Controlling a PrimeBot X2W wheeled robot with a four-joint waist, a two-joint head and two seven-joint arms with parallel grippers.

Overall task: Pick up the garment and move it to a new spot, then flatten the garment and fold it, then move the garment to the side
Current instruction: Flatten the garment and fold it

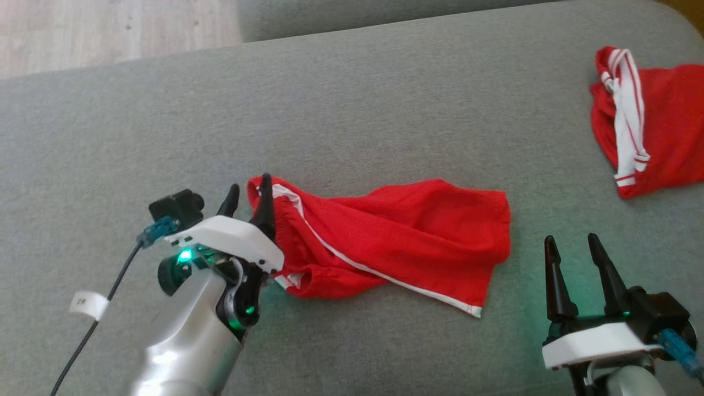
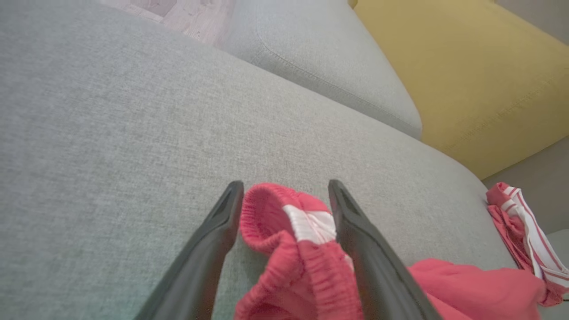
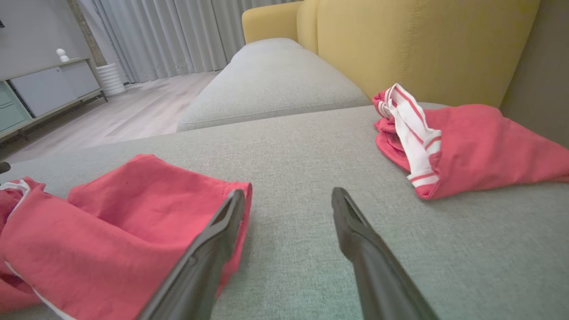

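Observation:
The garment (image 1: 396, 242), red shorts with white side stripes, lies crumpled on the grey sofa cushion (image 1: 385, 110), waistband to the left. My left gripper (image 1: 250, 185) stands open at that waistband. In the left wrist view the bunched elastic edge (image 2: 306, 266) sits loose between the spread fingers of the left gripper (image 2: 285, 184). My right gripper (image 1: 571, 239) is open near the front right, just right of the shorts' leg hem. In the right wrist view the right gripper (image 3: 288, 192) has bare cushion between its fingers, and the garment (image 3: 133, 209) lies beside its left finger.
A second red garment (image 1: 665, 126) with white striped trim lies at the cushion's far right, and shows as the second red garment (image 3: 471, 142) against the yellow backrest (image 3: 422, 40). Another grey cushion (image 3: 271, 84) lies beyond. Wooden floor (image 1: 110, 27) shows past the far-left edge.

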